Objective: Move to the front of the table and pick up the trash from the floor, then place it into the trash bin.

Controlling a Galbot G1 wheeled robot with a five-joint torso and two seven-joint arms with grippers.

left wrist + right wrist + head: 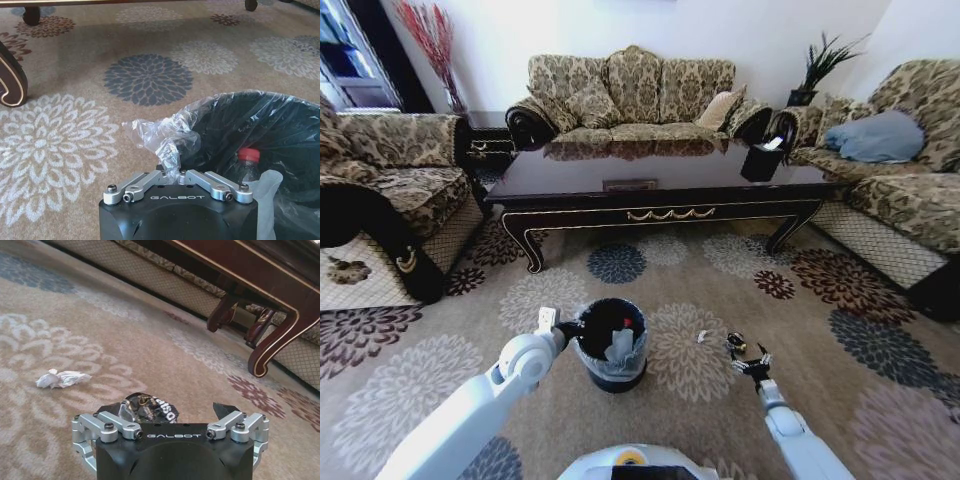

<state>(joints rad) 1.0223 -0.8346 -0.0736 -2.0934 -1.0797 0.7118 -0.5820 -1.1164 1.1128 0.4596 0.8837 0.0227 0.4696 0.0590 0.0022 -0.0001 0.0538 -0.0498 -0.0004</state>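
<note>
On the left of the head view stands a patterned armchair (380, 190), with a matching sofa (630, 95) behind the table (650, 185), a long glossy dark-brown piece with curved legs and gold ornament on its apron. A black tissue box (762, 160) sits at the tabletop's right end, and another armchair (910, 170) with a blue cushion stands to the right. The floor (840, 330) between the robot and the table lies open, a beige carpet of large flower medallions.

The left gripper (565, 326) reaches to the left rim of the trash bin (611, 345), a small round black bucket lined with a thin clear bag. In the left wrist view its fingers (140, 186) are pinched together on a bunched fold of the bag (162, 137). Inside the bin lies a clear bottle (245, 167) with a red cap.

Right of the bin, a white crumpled paper scrap (703, 336) lies on the carpet, just beside the right gripper (748, 358). That gripper sits low at the floor with its fingers (107, 426) spread apart around a small dark shiny wrapper (147, 409).
</note>
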